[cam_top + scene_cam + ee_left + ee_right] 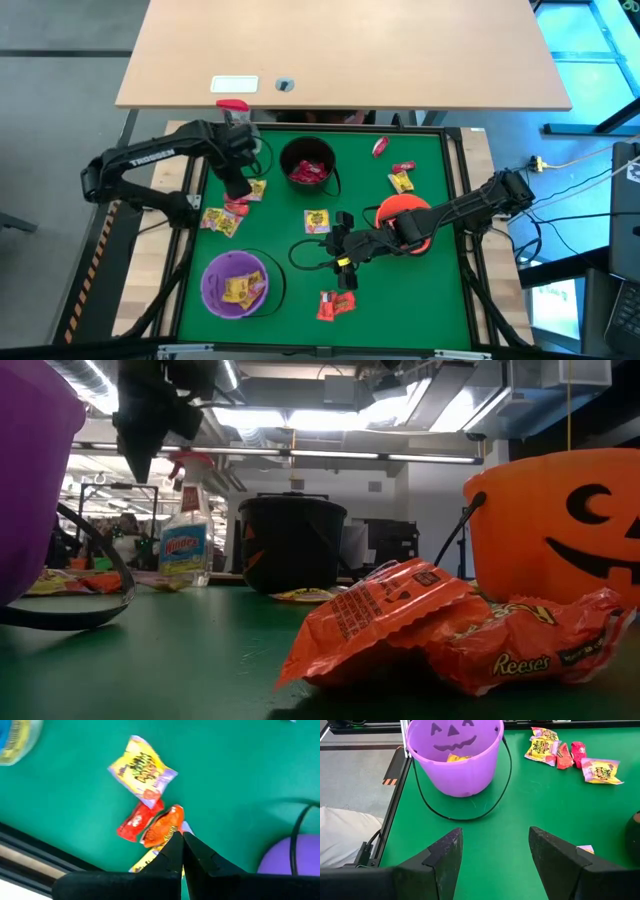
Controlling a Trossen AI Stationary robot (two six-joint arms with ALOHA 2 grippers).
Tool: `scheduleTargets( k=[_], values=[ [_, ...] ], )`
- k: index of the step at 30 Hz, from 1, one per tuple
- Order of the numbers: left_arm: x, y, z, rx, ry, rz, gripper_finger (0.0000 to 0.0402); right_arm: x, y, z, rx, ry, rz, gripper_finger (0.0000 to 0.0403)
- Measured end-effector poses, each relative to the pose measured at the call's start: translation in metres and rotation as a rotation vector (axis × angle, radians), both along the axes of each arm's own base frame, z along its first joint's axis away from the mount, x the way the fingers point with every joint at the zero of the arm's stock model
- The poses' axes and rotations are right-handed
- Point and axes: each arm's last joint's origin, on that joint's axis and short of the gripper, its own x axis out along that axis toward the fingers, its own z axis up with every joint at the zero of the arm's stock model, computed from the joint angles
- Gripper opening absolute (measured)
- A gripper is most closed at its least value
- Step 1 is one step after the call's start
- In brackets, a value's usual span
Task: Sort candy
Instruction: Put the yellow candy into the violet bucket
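Candy packets lie flat on the green mat. A cluster of yellow, red and orange ones sits by the left edge. Others lie singly: yellow, red; or in pairs: yellow with red, two orange-red. My left gripper is shut and hangs above that cluster. In its wrist view the shut tips stand over an orange packet, beside a red packet and a yellow one. The low view shows this gripper well above the mat. My right gripper is open and empty, mid-table, pointing toward the purple bucket.
Three pumpkin buckets stand on the mat. The black one holds red packets, the purple one holds yellow packets, and the orange one sits under my right arm. A spray bottle stands at the far left corner. A wooden table lies beyond the mat.
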Motion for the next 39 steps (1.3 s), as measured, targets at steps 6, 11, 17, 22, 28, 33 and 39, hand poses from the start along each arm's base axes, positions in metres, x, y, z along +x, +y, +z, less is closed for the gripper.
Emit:
scheduleTargets(
  k=[6,11,17,22,28,33,39],
  values=[
    [0.011,-0.001,-0.006,0.049,0.022,-0.079,0.0000,0.000,0.000,0.000,0.002,-0.005,0.000,0.0225],
    [0.027,0.006,-0.014,0.082,-0.011,-0.137,0.0017,0.000,0.000,0.001,0.003,-0.006,-0.001,0.0225],
    [0.043,0.020,-0.037,0.078,0.074,-0.179,0.0082,0.000,0.000,0.001,0.004,-0.006,0.000,0.0225],
    [0.049,0.037,-0.058,0.087,0.178,-0.197,0.0140,0.000,0.001,0.000,0.004,-0.005,0.000,0.0225],
    [0.052,0.056,-0.064,0.107,0.119,-0.167,0.0178,-0.001,0.004,0.001,0.011,-0.010,-0.033,0.0225],
    [0.047,0.066,-0.069,0.086,0.078,-0.124,0.0184,-0.008,0.017,0.000,-0.049,-0.024,-0.048,0.0225],
    [0.028,0.067,-0.104,0.035,0.110,-0.078,0.0185,-0.017,0.030,-0.027,-0.071,-0.015,-0.035,0.0225]
  ],
)
